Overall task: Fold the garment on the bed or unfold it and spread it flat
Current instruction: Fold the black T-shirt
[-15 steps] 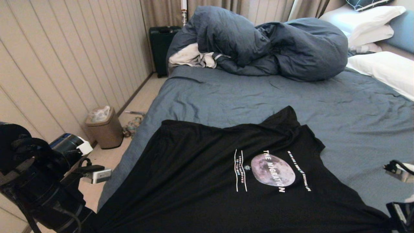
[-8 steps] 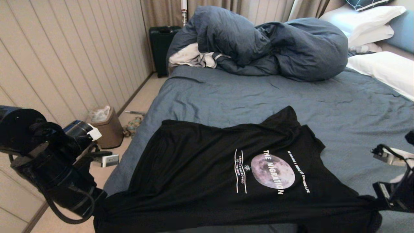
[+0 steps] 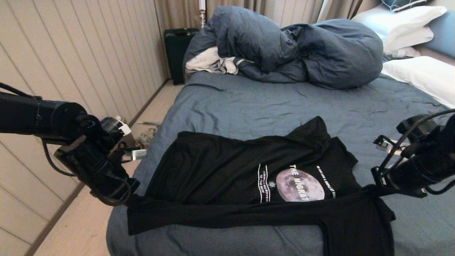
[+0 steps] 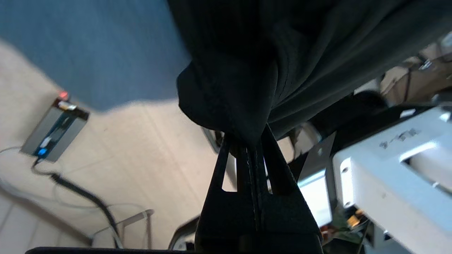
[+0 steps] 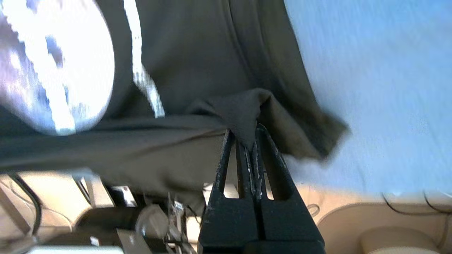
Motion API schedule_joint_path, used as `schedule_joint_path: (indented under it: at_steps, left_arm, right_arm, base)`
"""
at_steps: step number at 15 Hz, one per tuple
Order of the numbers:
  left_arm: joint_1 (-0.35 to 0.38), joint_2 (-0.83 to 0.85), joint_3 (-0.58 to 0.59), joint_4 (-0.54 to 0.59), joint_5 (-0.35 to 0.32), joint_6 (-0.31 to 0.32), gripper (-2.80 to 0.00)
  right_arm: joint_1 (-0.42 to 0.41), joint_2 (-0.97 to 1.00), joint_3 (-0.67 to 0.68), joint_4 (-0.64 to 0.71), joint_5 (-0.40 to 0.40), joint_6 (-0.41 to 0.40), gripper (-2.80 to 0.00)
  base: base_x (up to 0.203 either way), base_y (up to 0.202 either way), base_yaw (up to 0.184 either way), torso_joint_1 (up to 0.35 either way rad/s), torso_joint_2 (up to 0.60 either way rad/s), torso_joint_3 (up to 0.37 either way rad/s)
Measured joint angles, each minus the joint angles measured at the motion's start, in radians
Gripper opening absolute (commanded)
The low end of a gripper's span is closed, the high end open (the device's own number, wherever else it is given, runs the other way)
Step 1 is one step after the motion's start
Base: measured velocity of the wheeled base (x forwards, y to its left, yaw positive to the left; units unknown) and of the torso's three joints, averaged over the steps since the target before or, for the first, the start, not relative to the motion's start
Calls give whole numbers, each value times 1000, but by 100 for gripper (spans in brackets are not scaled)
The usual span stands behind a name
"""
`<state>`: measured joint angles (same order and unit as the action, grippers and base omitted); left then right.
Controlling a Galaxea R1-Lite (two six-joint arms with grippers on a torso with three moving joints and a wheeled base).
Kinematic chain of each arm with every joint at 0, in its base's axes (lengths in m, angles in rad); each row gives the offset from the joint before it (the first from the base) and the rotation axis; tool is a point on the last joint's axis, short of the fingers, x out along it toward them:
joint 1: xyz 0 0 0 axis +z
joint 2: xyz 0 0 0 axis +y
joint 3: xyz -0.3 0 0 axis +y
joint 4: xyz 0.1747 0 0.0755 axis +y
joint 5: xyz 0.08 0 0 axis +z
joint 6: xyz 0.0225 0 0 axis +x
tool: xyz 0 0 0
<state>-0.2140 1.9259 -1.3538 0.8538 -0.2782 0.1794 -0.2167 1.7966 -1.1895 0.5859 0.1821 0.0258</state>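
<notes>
While pinching the T-shirt (image 3: 227,177), both grippers hover.

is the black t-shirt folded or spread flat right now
Partly folded: the T-shirt's near edge is doubled over the moon print, pinched by left gripper and right gripper.

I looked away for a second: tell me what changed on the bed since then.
Both pincers, left pincer and right pincer, shut on the T-shirt, carried its near edge up and away over the bed, folding it onto the moon print. The duvet and pillows stayed put.
</notes>
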Motion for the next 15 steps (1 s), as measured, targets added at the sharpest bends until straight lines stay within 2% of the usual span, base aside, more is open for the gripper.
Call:
schedule_joint_path:
  at_steps: [7, 8, 9, 10, 11, 14, 15]
  left_arm:
    - [43, 97, -144, 0, -82, -27, -280]
    - [49, 105, -158, 0, -104, -39, -280]
    - [55, 113, -169, -1, -126, -50, -117]
    - [57, 119, -175, 0, -133, -55, 0]
    - [58, 121, -178, 0, -135, -61, 0]
    - [59, 110, -195, -3, -134, -161, 0]
    - [59, 94, -194, -1, -135, -168, 0]
  right_arm:
    - [21, 151, -136, -8, 2, 58, -280]
    - [24, 163, -146, -8, 3, 63, 0]
    - [27, 174, -158, -9, 5, 64, 0]
    - [28, 182, -165, -10, 15, 64, 0]
    - [31, 185, -170, -7, 33, 64, 0]
    - [26, 176, -168, -1, 52, 62, 0]
    - [21, 165, -159, -1, 62, 59, 0]
  base:
    - [0, 0, 0, 0, 0, 0]
    - [0, 0, 0, 0, 0, 0]
    - [0, 0, 0, 0, 0, 0]
    - [0, 0, 0, 0, 0, 0]
    - [0, 0, 0, 0, 0, 0]
    - [0, 0, 0, 0, 0, 0]
    - [0, 0, 0, 0, 0, 0]
